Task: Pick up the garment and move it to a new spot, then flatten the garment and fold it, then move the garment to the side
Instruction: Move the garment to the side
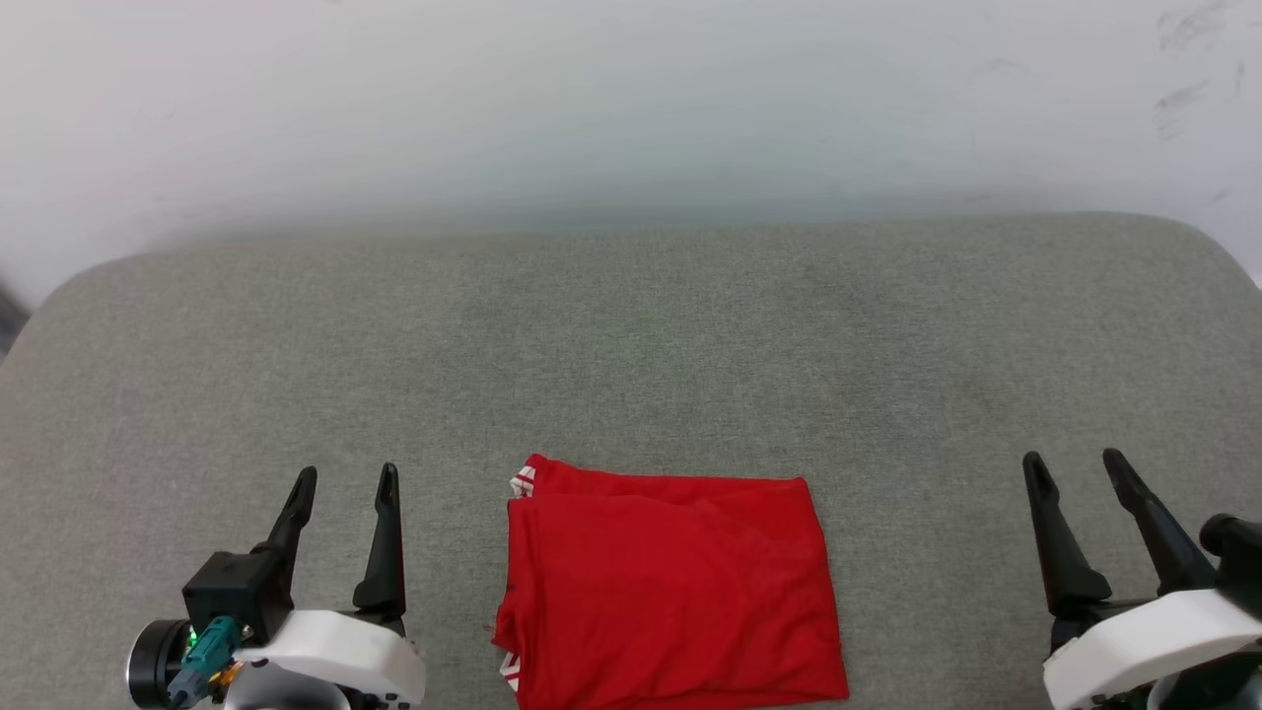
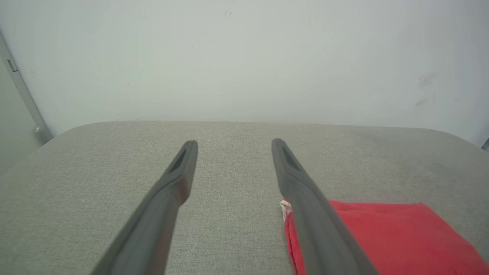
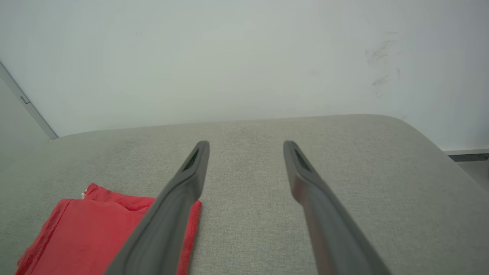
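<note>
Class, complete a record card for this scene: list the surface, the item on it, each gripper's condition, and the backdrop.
Surface: grey woven-fabric padded table
Item: red fabric garment, folded into a flat rectangle, red-and-white striped trim showing at its left edge
Item position: near edge of the table, between the two grippers
Left side: left gripper, dark fingers open, empty, apart from the garment
Right side: right gripper, open, empty, apart from the garment
Backdrop: plain white wall, scuffed at upper right
</note>
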Motion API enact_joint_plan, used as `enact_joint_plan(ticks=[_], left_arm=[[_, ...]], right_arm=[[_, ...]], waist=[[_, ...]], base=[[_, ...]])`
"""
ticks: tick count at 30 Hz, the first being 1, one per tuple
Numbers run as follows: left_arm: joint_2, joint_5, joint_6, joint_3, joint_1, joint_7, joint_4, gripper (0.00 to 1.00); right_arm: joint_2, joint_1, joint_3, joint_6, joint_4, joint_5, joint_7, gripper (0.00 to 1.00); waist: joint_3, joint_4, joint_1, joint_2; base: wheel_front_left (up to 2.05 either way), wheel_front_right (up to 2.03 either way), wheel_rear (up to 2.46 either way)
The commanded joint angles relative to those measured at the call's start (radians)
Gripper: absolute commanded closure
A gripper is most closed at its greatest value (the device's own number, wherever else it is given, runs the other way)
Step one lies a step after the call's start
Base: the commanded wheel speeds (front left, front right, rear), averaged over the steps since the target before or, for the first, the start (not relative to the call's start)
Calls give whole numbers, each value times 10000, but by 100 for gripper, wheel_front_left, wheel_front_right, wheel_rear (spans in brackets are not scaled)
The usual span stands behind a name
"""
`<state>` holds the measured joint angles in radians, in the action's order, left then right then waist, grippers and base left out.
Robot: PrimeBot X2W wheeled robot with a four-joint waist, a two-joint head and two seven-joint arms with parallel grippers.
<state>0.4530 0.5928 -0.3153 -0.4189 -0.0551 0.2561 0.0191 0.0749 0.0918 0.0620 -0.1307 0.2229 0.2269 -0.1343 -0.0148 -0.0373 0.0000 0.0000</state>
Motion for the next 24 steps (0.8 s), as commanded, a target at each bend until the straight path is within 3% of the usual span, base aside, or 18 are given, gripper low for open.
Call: enact_joint_plan(ticks=[1,6,12,18,24], left_arm=[[-66,-5,27,41,-146,47,-21,0],[-265,-78,45,246,-313,83,-164,0],[-546,-301,222,486,-519,101,-224,0],[-915,-563,513,658,-738,94,-205,0],[-1100,-832,771,836,-892,87,-210,0]], right_arm=[[-38,-104,104,0,-24,103,-80,0],[136,-467,1005,0,-909,1178,-1521,0],[488,-1209,1662,0,-2821,2744,-3905,0],[219,-1746,1358,1,-4687,4202,-6147,0],[-245,-2507,863,7,-6223,6183,-6896,0]], waist=[[-32,36,0,0],[-270,307,0,0],[-559,801,0,0],[-881,1412,0,0],[-1418,1846,0,0]], base=[[0,0,0],[0,0,0],[0,0,0],[0,0,0],[0,0,0]])
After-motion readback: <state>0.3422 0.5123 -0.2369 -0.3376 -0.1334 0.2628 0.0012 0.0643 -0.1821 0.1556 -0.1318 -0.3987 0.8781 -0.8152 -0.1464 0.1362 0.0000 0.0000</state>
